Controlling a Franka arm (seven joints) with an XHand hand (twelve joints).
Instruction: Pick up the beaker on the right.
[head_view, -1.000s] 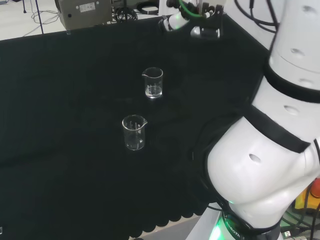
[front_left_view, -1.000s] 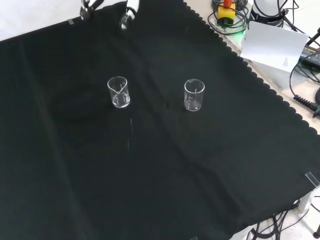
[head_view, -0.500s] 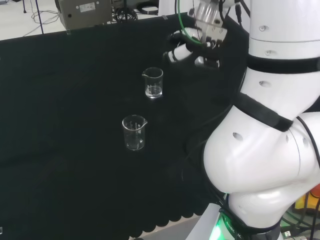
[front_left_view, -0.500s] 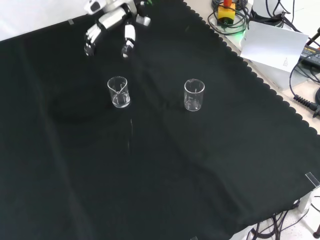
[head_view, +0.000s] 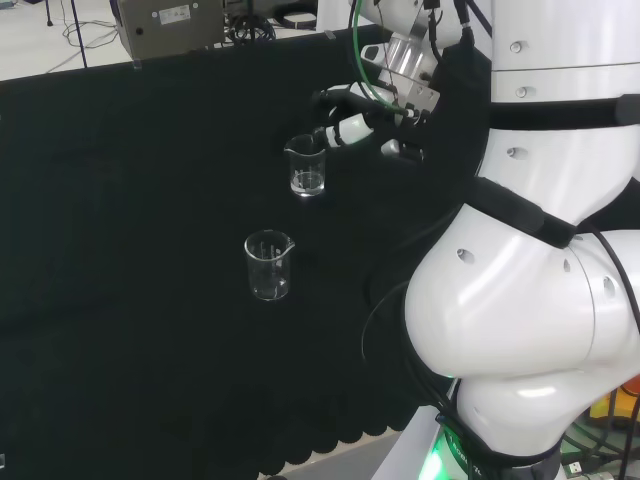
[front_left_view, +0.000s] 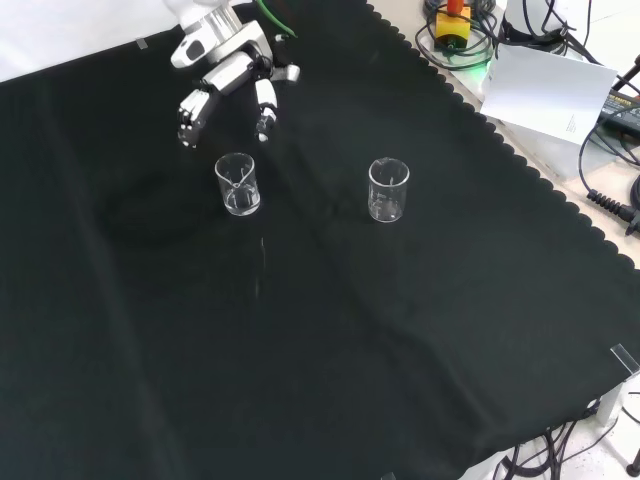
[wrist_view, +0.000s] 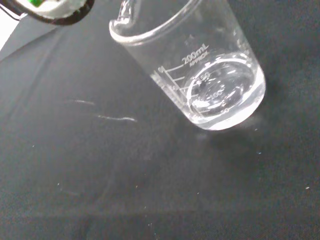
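Two clear glass beakers stand upright on the black cloth. In the head view one beaker (head_view: 307, 165) is farther off and the other beaker (head_view: 268, 265) is nearer. In the front view they are the left beaker (front_left_view: 237, 184) and the right beaker (front_left_view: 388, 190). The hand (head_view: 352, 125) hovers open just right of the farther beaker's rim in the head view. In the front view the hand (front_left_view: 228, 72) is just beyond the left beaker, its fingers (front_left_view: 190, 105) spread and pointing down, holding nothing. Close in the wrist view is that beaker (wrist_view: 200, 65), with printed marks on its wall.
The arm's white links (head_view: 520, 300) take up the right of the head view. A grey device (head_view: 165, 25) stands past the cloth's far edge. In the front view a white box (front_left_view: 555, 95) and cables lie beyond the cloth's scalloped edge (front_left_view: 520, 160).
The hand has come down from the cloth's edge towards the farther beaker and now hangs close beside its rim. Both beakers stand where they were.
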